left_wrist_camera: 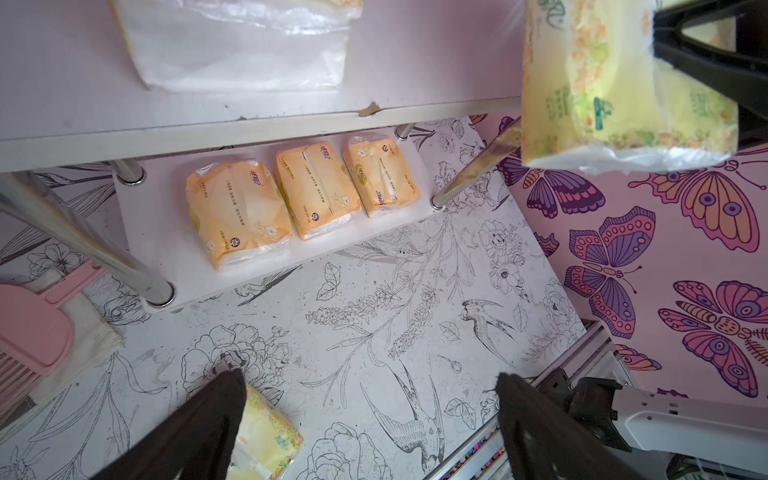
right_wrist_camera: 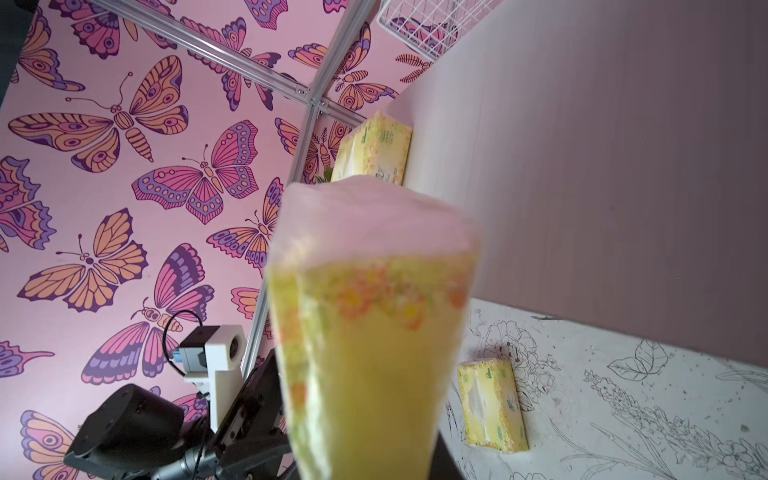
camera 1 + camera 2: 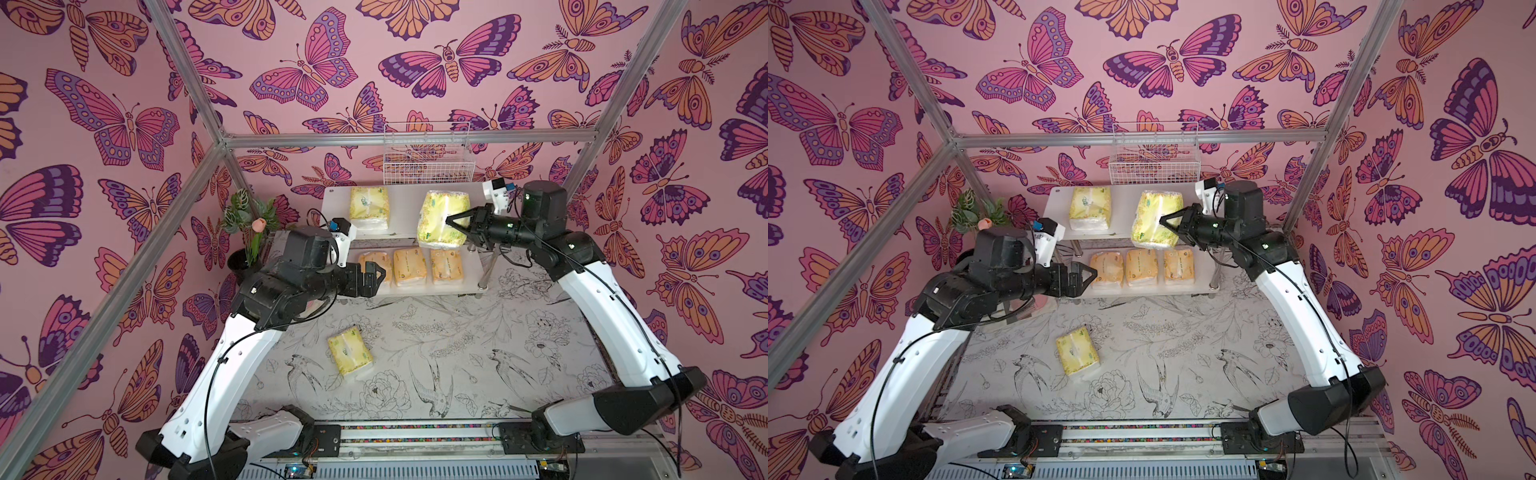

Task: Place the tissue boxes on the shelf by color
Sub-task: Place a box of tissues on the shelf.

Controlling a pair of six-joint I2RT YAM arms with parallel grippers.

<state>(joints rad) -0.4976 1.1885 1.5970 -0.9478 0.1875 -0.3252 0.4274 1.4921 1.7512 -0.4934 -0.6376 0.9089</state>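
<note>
Right jaws: pinching the held pack (image 3: 442, 222) by the end nearest my wrist. Its soft wrap is squeezed in, and the pack hangs tilted out past the tips.
Why that grip: an end pinch leaves the broad face free, so I judge I can lay the pack flat with nothing of mine trapped under it.
Shelf (image 3: 407, 210): its top board lies directly beneath the held pack. I cannot tell whether the pack touches the board.
Shelved yellow-green pack (image 3: 369, 205): flat on the top board, out beyond my right jaws. The bare board between it and the held pack looks like the slot to fill.
Orange packs (image 3: 409, 266): three in a row on the lower board, below my right jaws and just ahead of my left jaws. Orange has that tier, so yellow-green goes above.
Left jaws: spread wide, holding nothing.
Loose pack (image 3: 349, 351): flat on the counter (image 3: 457, 353), below and behind my left jaws and well apart from the shelf. I take that as the reason my left jaws stand spread.
Remaining: the pack in my right jaws, then the loose one.
</note>
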